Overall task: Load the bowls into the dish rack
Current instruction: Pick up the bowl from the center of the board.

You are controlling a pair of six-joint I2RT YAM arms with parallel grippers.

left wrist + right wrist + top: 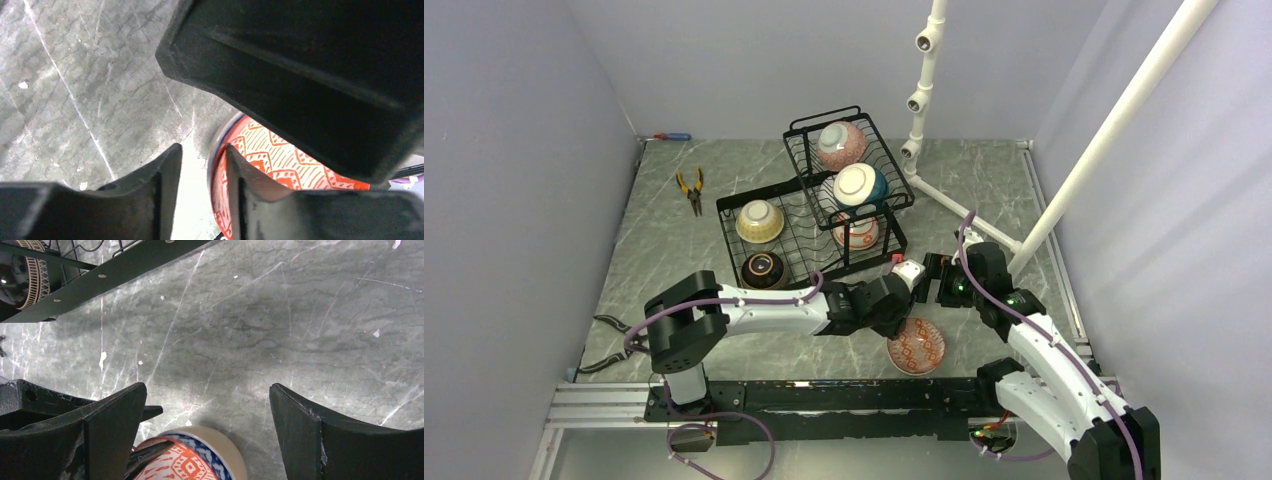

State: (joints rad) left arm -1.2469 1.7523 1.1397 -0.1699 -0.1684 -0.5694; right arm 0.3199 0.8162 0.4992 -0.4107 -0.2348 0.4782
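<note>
Red-patterned bowl [916, 346] lies near front edge of table [674, 230], patterned face tilted up; mouth vs foot unclear. L gripper [202, 147] part-open, bowl's rim between its fingers, unclamped. R gripper [207, 386] spread wide just beyond. Farther back: dish rack [796, 240] w/ five bowls [759, 221].

The table [714, 215] is showing grey marble with pale veins. The rack [796, 258] is looking black. The loose bowl [916, 346] is showing an orange-red geometric print, a blue rim band and cream outside. The rack is holding a cream-yellow bowl [759, 221], a brown bowl [764, 269], a pink bowl [842, 143], a teal-and-white bowl [860, 185] and a red-patterned bowl [856, 232]. The pliers [690, 188] are showing orange handles.
</note>
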